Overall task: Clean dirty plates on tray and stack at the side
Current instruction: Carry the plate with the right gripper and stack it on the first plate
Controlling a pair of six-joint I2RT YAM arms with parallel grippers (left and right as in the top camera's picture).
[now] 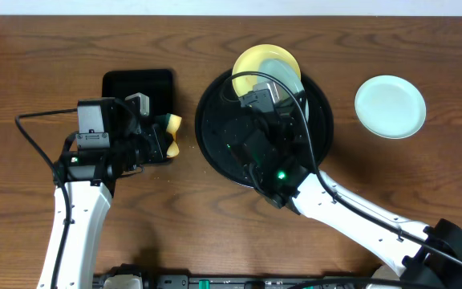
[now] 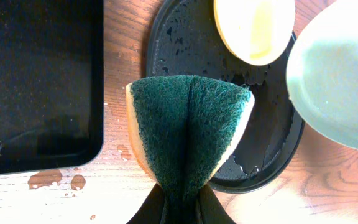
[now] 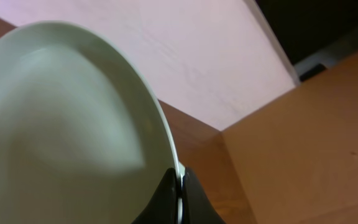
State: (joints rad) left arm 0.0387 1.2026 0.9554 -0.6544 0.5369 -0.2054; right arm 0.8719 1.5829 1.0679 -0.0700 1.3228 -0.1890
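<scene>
My right gripper (image 1: pixel 268 97) is shut on the rim of a light teal plate (image 1: pixel 285 74) and holds it tilted above the round black tray (image 1: pixel 215 136). In the right wrist view, the fingers (image 3: pixel 180 186) pinch that plate (image 3: pixel 67 124) at its edge. A pale yellow plate (image 1: pixel 255 63) leans on the tray's far rim. A second teal plate (image 1: pixel 390 106) lies on the table at the right. My left gripper (image 2: pixel 180 196) is shut on a folded green-and-yellow sponge (image 2: pixel 188 130), left of the tray (image 2: pixel 166 37). The yellow plate (image 2: pixel 253 28) and the held teal plate (image 2: pixel 337 74) show there too.
A smaller rectangular black tray (image 1: pixel 139 84) sits left of the round tray; it also shows in the left wrist view (image 2: pixel 36 81). Water drops (image 2: pixel 55 180) lie on the wood near it, and the round tray's floor is wet. A cardboard box (image 3: pixel 303 137) stands beyond the table.
</scene>
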